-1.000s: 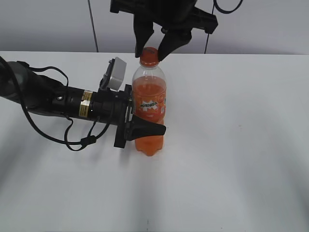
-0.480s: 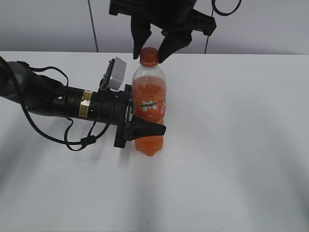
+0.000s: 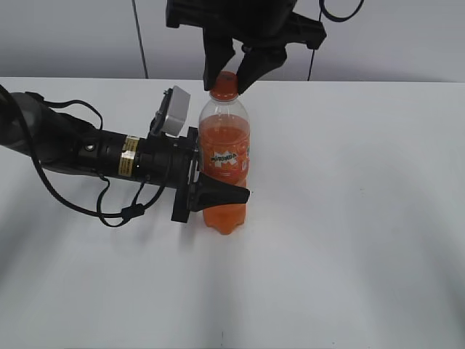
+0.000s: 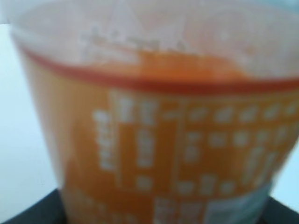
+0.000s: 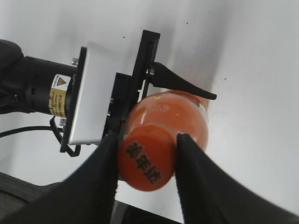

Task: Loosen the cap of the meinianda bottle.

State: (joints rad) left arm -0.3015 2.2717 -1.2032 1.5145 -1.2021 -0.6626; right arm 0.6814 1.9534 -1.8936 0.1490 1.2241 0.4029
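The meinianda bottle (image 3: 225,153) stands upright on the white table, full of orange drink, its Mirinda logo facing front. My left gripper (image 3: 218,193) comes in from the left and is shut on the bottle's lower body; the left wrist view is filled by the blurred orange label (image 4: 163,140). My right gripper (image 3: 234,75) hangs from above with both black fingers pressed on the sides of the orange cap (image 3: 224,85). In the right wrist view the cap (image 5: 147,163) with dark lettering sits between the two fingers, above the bottle's shoulder (image 5: 184,114).
The white table (image 3: 363,218) extends around the bottle. The left arm with its cables (image 3: 80,153) lies across the table's left half. A grey wall stands behind the table.
The right gripper's fingers have drawn closer together and now touch the cap. The bottle and the left gripper have not moved.
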